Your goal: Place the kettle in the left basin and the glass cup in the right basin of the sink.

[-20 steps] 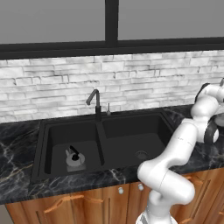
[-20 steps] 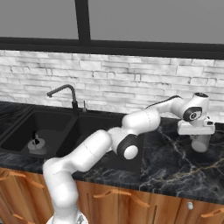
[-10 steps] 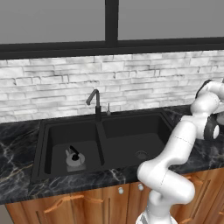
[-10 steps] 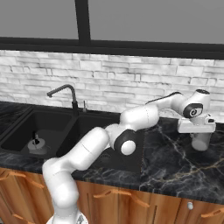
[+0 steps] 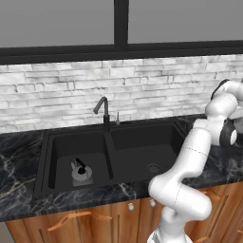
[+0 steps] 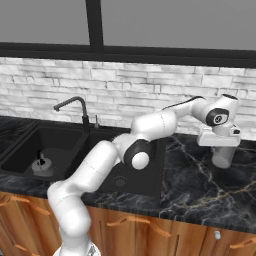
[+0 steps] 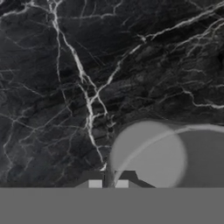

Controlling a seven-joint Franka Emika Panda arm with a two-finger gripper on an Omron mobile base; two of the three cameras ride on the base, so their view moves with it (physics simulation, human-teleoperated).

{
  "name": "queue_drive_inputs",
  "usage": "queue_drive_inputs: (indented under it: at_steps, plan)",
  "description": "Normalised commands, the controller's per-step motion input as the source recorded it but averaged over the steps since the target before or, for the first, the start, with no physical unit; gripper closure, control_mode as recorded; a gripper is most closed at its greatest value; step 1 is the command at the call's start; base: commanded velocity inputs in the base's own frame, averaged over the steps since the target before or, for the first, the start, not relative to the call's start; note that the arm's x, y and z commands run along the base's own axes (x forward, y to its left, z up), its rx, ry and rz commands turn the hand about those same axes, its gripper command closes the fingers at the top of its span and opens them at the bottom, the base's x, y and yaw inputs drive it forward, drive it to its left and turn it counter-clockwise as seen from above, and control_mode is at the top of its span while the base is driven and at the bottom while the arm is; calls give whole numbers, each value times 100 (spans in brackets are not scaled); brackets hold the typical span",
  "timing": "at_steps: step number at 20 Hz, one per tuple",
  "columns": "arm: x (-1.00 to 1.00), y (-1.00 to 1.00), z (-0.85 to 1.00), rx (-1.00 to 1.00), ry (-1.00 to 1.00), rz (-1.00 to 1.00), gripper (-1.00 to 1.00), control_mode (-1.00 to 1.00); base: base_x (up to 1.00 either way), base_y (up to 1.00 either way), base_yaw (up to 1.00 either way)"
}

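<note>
The kettle (image 5: 80,172) (image 6: 41,165), silver-grey with a black handle, sits upright on the floor of the left basin (image 5: 59,147) (image 6: 22,145) of the black sink. The right basin (image 5: 142,144) (image 6: 146,181) holds nothing. The glass cup (image 6: 221,157) (image 7: 151,157) hangs just above the dark marble counter to the right of the sink. My gripper (image 6: 220,149) (image 7: 108,183) comes down on it from above, shut on the glass cup with its fingertips (image 7: 95,183) pinching the cup's near wall at the rim.
A dark curved faucet (image 5: 102,111) (image 6: 75,107) rises behind the divider. The black marble counter (image 6: 190,190) runs around the sink, backed by a white brick wall (image 5: 142,85). My arm (image 6: 150,130) reaches across over the right basin.
The jaws have closed the last bit onto the cup's wall. The hand and cup have shifted slightly left and up. The kettle has not moved.
</note>
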Motion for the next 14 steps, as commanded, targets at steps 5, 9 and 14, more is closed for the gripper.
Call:
queue_drive_inputs:
  at_steps: [5,9,14]
  plan:
    - [-28,51,8,0,0,8,100,-100,0,0,0]
    - [-24,55,9,0,0,9,100,-100,0,0,0]
    - [-23,61,11,0,0,9,100,-100,0,0,0]
